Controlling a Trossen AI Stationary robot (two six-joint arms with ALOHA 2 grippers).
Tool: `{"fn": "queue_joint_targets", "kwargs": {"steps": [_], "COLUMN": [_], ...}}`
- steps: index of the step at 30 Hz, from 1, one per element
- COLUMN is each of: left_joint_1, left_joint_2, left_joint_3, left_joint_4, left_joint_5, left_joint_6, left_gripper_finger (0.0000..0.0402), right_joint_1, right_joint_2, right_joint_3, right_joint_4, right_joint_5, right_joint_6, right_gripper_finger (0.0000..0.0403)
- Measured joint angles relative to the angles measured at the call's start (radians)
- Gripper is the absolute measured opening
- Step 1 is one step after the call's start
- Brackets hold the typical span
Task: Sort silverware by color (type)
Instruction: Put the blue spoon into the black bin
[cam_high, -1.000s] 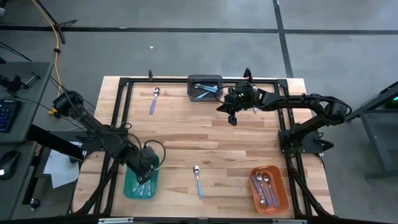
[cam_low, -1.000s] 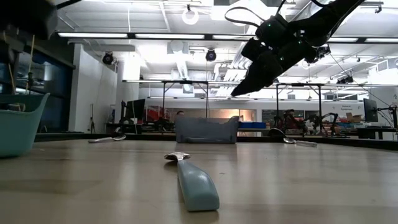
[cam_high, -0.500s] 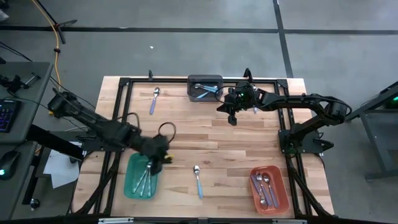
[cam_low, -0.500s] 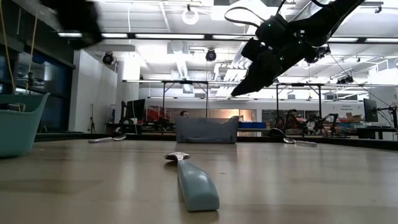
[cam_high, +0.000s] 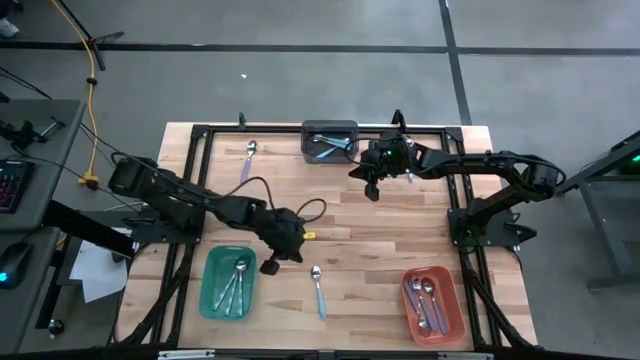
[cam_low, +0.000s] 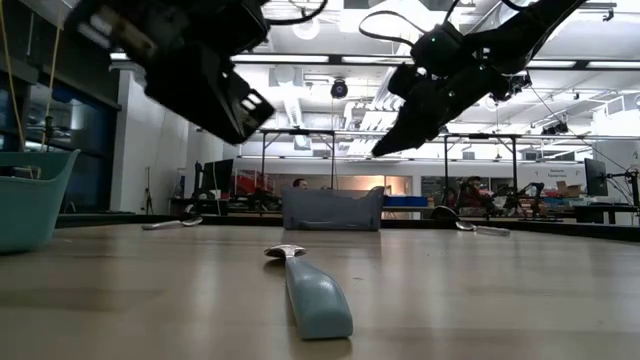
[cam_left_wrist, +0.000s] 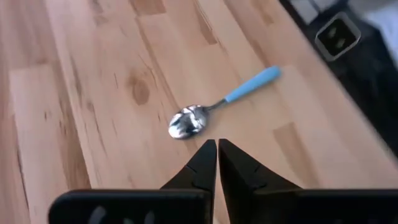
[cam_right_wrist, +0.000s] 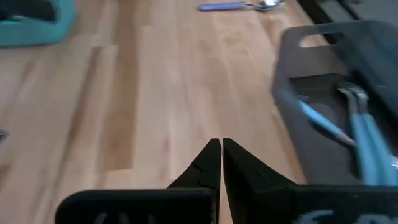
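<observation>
A spoon with a light-blue handle (cam_high: 318, 290) lies flat on the wooden table near the front middle; the left wrist view shows this spoon (cam_left_wrist: 217, 109) just ahead of my fingers. My left gripper (cam_high: 270, 262) hovers shut and empty between this spoon and the teal tray (cam_high: 207, 300), which holds spoons (cam_high: 236, 284). A purple-handled spoon (cam_high: 247, 160) lies at the far left. My right gripper (cam_high: 372, 190) hangs shut and empty in the air beside the grey bin (cam_high: 306, 143) of blue-handled spoons (cam_right_wrist: 367, 137).
An orange tray (cam_high: 455, 318) with several spoons stands at the near right. Black frame rails run along the table's edges. Bare wood lies between the grey bin and the near spoon. In the low view, another spoon (cam_low: 478, 228) lies at the far right.
My left gripper has left the teal tray and swung toward the table's right edge, ending above the table just left of the light-blue spoon. The spoons in the tray, covered by the gripper before, now show. My right arm has kept still.
</observation>
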Motion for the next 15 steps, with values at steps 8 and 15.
{"fn": "queue_joint_targets", "kwargs": {"steps": [8, 15], "left_joint_1": [-0.008, -0.029], "left_joint_2": [0.115, 0.235], "left_joint_3": [0.026, 0.171], "left_joint_4": [0.097, -0.003], "left_joint_5": [0.003, 0.006], "left_joint_6": [0.215, 0.39], "left_gripper_finger": [0.0044, 0.0094], "right_joint_1": [0.01, 0.01], "right_joint_2": [0.0, 0.0], "right_joint_3": [0.0, 0.0], "right_joint_4": [-0.003, -0.004], "right_joint_5": [0.085, 0.088], "right_joint_6": [-0.025, -0.028], "right_gripper_finger": [0.0, 0.0]}}
